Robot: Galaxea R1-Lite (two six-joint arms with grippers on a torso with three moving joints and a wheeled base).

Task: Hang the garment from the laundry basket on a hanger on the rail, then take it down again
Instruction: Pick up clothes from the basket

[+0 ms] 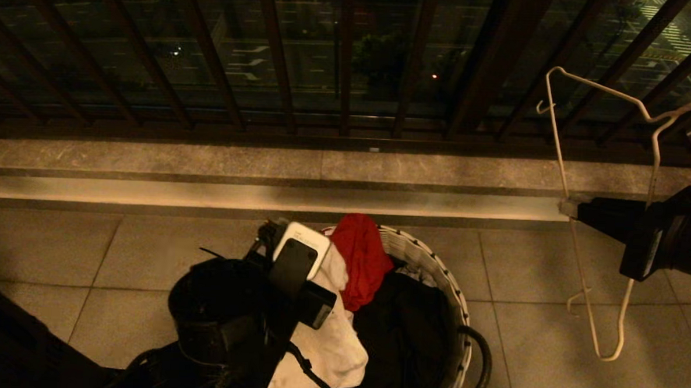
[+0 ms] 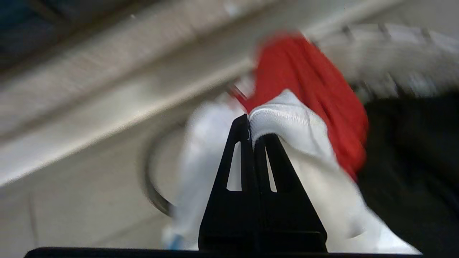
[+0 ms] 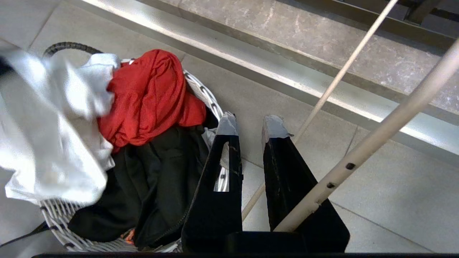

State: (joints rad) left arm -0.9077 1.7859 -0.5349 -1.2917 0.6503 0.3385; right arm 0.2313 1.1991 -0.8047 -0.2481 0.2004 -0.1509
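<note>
Head view: left claw (image 1: 273,237) pinches the garment (image 1: 330,345) at the laundry basket (image 1: 435,268) rim's 10 o'clock; right claw (image 1: 566,208), narrow, grips the hanger (image 1: 557,145).

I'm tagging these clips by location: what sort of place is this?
Probably a balcony used for drying laundry, high above a street. A dark railing overlooks road markings far below, the floor is tiled, and a laundry basket stands beside a stone kerb.
</note>
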